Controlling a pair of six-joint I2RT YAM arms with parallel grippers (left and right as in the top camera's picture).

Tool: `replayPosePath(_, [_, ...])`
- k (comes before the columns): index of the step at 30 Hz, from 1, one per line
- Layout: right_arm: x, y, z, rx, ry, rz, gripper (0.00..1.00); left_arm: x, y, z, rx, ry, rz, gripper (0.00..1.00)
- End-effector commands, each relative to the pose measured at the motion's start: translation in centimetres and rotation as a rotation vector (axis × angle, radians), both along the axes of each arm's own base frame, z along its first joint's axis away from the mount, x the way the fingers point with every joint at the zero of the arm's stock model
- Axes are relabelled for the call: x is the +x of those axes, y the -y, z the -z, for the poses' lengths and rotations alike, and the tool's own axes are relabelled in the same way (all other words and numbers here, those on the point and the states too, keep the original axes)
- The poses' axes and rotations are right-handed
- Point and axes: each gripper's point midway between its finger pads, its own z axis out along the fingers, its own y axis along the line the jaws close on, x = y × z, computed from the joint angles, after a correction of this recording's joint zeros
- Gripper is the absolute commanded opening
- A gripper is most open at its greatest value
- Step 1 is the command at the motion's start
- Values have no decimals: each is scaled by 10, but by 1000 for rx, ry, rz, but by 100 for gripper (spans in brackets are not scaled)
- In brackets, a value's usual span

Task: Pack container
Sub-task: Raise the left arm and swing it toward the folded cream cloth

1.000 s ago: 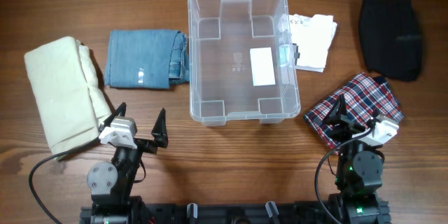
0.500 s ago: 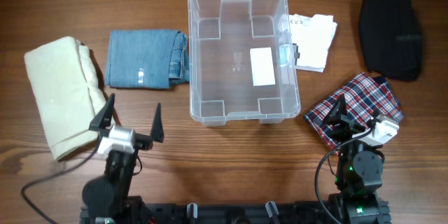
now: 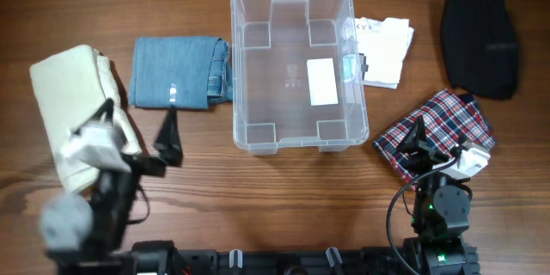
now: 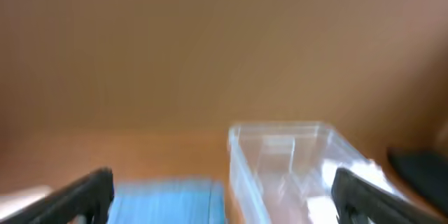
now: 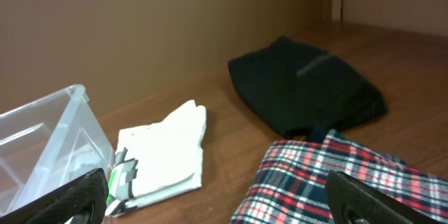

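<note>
The clear container (image 3: 234, 69) stands empty at the table's middle, a white label on its base. My left gripper (image 3: 137, 125) hangs open between the folded cream garment (image 3: 73, 107) and the folded blue denim (image 3: 179, 71), holding nothing. Its wrist view is blurred: the denim (image 4: 164, 199) lies between the fingers, the container (image 4: 280, 157) ahead to the right. My right gripper (image 3: 440, 144) is open over the near edge of the plaid garment (image 3: 447, 116). In its wrist view the plaid garment (image 5: 336, 178) lies below the open gripper (image 5: 220, 206), nothing gripped.
A folded white garment (image 3: 382, 47) lies just right of the container, and a black garment (image 3: 479, 45) lies at the far right. The right wrist view shows the white garment (image 5: 164, 154), the black garment (image 5: 304, 87) and a container corner (image 5: 42, 140).
My left arm has swung left and away from the front edge, towards the cream and denim garments, still open. The right arm and all garments have stayed put.
</note>
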Motion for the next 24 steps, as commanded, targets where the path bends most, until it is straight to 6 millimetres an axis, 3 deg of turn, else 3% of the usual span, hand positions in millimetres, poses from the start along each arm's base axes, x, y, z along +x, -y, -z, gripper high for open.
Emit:
replayPosePath(1, [0, 3, 1, -19, -10, 12, 100, 29, -8, -21, -18, -242, -48, 100])
replayPosePath(6, [0, 3, 1, -19, -10, 12, 100, 63, -14, -12, -8, -418, -77, 100])
replayPosePath(10, [0, 3, 1, -19, -10, 12, 100, 86, -26, 13, 14, -506, -146, 100])
replayPosePath(12, [0, 3, 1, -19, -10, 12, 100, 96, -43, 31, 27, -565, -244, 100])
replayPosePath(17, [0, 3, 1, -19, -10, 12, 100, 88, -114, 56, -166, -625, -696, 100])
replayPosePath(24, [0, 3, 1, -19, -10, 12, 100, 81, -153, 81, -270, -702, -798, 100])
